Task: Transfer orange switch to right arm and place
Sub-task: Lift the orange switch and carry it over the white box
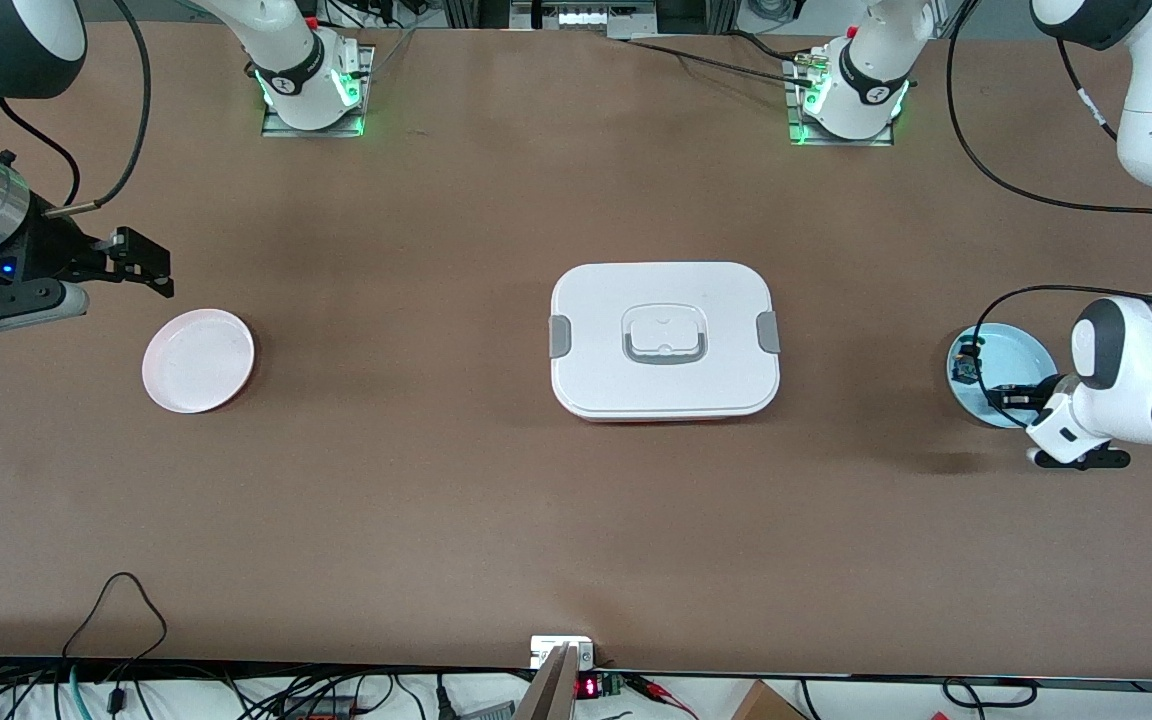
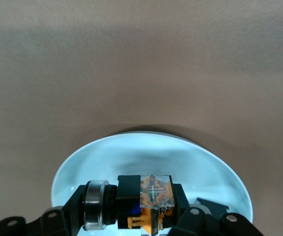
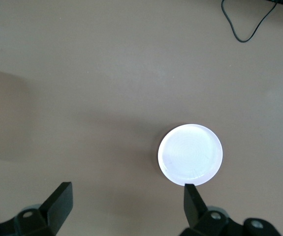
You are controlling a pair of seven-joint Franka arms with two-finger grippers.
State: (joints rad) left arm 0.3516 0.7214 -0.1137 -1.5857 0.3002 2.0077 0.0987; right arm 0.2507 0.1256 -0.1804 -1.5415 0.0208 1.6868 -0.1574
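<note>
The orange switch (image 2: pixel 153 194), a black body with an orange face and a silver ring, sits between the fingers of my left gripper (image 2: pixel 131 214). That gripper (image 1: pixel 1008 400) is shut on it, low over the light blue plate (image 1: pixel 1024 352) at the left arm's end of the table; the plate also shows in the left wrist view (image 2: pixel 156 155). A tiny dark piece with a blue-green top (image 1: pixel 963 370) lies on the same plate. My right gripper (image 1: pixel 151 268) is open and empty, over bare table beside the pink-rimmed white plate (image 1: pixel 198 360), which also shows in the right wrist view (image 3: pixel 190 154).
A white lidded box with grey clips and a grey handle (image 1: pixel 664 340) stands at the middle of the table. Cables hang along the table's edge nearest the front camera (image 1: pixel 116 600). The arms' bases stand at the edge farthest from it.
</note>
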